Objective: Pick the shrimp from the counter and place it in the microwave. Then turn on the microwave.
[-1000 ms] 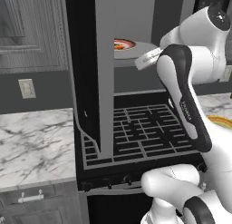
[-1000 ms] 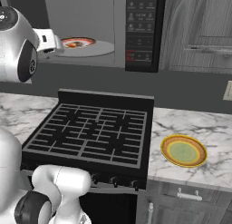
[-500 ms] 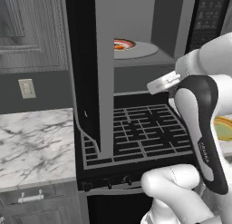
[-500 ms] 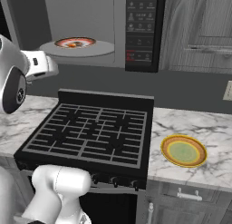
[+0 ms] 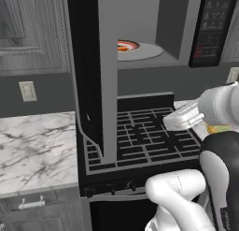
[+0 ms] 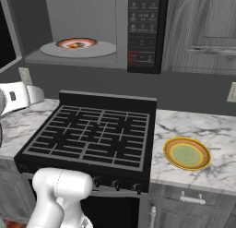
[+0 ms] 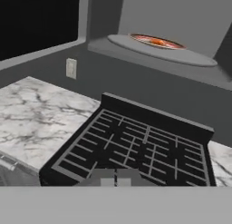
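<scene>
Withdrawn from the microwave (image 6: 92, 28), the gripper (image 7: 115, 178) has clenched empty; shrimp (image 6: 73, 44) apparently rests on the turntable, freeing the door (image 5: 91, 75) for closing.

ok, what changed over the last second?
The arm pulled back out of the microwave and dropped low over the stove, the gripper closing empty. The shrimp stays on the turntable, door open, yellow-rimmed plate unmoved.

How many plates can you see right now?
2: one orange-rimmed plate on the turntable inside the open microwave, one yellow-rimmed green plate on the counter right of the stove.
</scene>
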You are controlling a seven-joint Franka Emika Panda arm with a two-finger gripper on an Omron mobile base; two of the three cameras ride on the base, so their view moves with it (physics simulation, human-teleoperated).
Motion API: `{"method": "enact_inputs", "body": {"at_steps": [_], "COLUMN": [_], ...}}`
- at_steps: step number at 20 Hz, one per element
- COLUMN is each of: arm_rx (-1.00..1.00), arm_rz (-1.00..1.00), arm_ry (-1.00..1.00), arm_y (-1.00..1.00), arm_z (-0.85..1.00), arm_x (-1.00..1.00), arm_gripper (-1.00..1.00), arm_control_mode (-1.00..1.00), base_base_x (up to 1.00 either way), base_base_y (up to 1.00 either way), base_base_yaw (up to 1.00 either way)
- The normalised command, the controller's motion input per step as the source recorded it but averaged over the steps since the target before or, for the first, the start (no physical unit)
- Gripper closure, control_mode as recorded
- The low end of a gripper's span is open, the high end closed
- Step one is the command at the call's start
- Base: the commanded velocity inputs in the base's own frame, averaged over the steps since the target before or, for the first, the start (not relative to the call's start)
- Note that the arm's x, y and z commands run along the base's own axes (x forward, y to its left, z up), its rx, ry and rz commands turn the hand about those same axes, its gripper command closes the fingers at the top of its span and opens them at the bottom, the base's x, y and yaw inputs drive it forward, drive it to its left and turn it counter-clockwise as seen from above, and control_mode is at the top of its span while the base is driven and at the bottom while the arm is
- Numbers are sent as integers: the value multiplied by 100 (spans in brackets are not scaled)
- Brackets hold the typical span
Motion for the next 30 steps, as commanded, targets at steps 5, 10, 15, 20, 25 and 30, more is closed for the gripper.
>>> {"method": "enact_inputs", "body": {"at_steps": [5, 10, 15, 20, 25, 30], "arm_rx": [0, 0, 0, 0, 0, 0], "arm_rz": [-7, -11, -13, -11, -5, 0], "arm_ry": [-5, -5, -3, -5, -9, -15], "arm_y": [0, 7, 7, 12, 14, 14], "arm_z": [0, 2, 1, 0, 0, -5], "arm_x": [-100, -88, -59, -22, -1, 0], "arm_gripper": [100, 100, 100, 100, 100, 100], "arm_control_mode": [-100, -100, -100, -100, -100, -100], "base_base_x": [0, 0, 0, 0, 0, 0], "base_base_y": [0, 0, 0, 0, 0, 0], "base_base_yaw": [0, 0, 0, 0, 0, 0]}}
